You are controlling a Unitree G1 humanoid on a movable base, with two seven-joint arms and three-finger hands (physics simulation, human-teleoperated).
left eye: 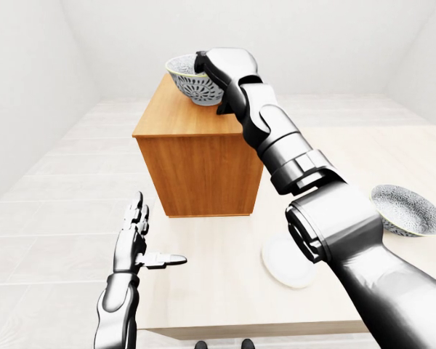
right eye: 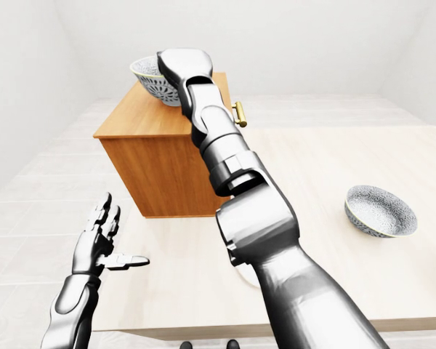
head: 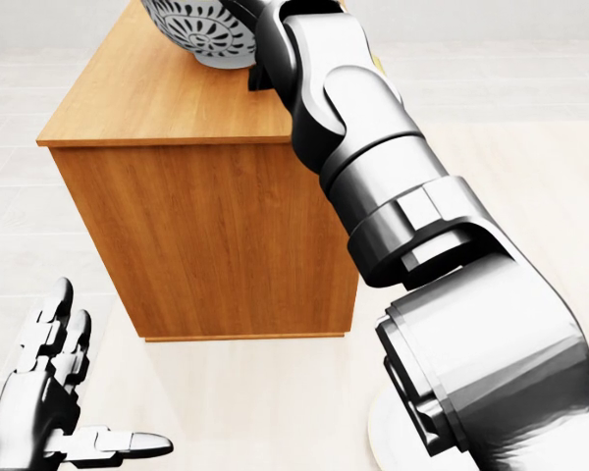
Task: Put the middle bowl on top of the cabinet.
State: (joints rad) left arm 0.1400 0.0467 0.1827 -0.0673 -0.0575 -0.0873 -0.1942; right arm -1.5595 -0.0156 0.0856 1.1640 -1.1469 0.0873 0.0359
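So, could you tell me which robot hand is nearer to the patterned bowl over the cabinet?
Right. The right robot hand grips the bowl at its rim above the cabinet; the left robot hand hangs open below it, at the left-eye view's lower left.
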